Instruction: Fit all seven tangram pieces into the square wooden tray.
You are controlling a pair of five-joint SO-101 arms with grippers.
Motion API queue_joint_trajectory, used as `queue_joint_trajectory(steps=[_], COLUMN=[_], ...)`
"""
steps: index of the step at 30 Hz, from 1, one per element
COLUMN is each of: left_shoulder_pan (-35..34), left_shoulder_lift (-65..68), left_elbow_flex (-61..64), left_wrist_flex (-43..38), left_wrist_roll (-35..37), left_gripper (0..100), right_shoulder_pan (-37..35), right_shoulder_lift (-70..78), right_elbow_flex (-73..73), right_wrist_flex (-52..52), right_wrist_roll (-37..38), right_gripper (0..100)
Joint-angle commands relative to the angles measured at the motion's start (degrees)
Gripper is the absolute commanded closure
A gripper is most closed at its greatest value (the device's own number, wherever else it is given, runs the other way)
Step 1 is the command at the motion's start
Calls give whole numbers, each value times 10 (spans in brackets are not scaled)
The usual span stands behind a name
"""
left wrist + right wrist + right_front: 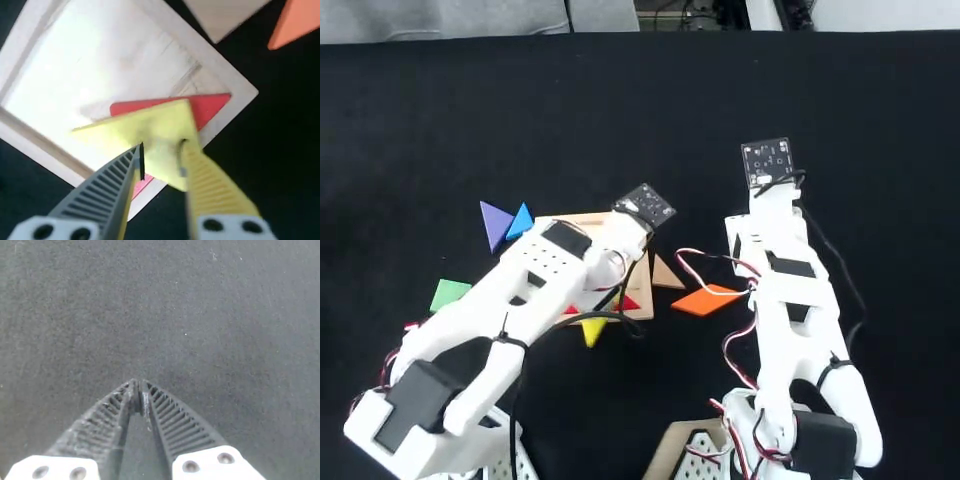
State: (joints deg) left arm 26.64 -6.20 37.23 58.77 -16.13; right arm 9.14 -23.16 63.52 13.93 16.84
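My left gripper (160,150) is opening around a yellow triangle (150,135), tilted just above the middle of the near edge of the square wooden tray (235,85). A red piece (212,106) lies flat inside that edge, partly under the yellow one. In the high view the left arm covers most of the tray (578,218); the yellow triangle (591,330) pokes out at its front edge beside the red piece (628,302). My right gripper (138,390) is shut on nothing above bare black cloth. A tan triangle (666,272) and an orange parallelogram (708,298) lie right of the tray.
A purple triangle (495,222) and a blue triangle (521,220) lie left of the tray's far corner, a green square (450,294) farther left and nearer. The right arm (785,290) stretches up the table right of the orange piece. Black cloth covers the table.
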Motion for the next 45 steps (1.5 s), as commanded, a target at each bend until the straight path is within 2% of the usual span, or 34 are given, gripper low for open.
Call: queue_joint_trajectory(steps=[1,5,10,19,33,45], left_shoulder_pan=[2,-12,-71,-151,-160,-200], left_shoulder_lift=[-18,-18,-21,-19,-18,-19], left_elbow_flex=[27,58,59,46,2,-72], left_wrist_flex=[-40,-88,-111,-111,-112,-105], left_wrist_roll=[1,0,-4,-126,-301,-304], left_gripper=[789,787,787,787,787,787], right_shoulder_pan=[-9,-9,-9,-9,-9,-9], right_shoulder_lift=[0,0,0,0,0,0], right_elbow_flex=[-1,-1,-1,-1,-1,-1], right_wrist_flex=[-9,-9,-9,-9,-8,-8], right_wrist_roll=[-4,-4,-4,-4,-4,-4], right_gripper=[987,987,987,987,987,987])
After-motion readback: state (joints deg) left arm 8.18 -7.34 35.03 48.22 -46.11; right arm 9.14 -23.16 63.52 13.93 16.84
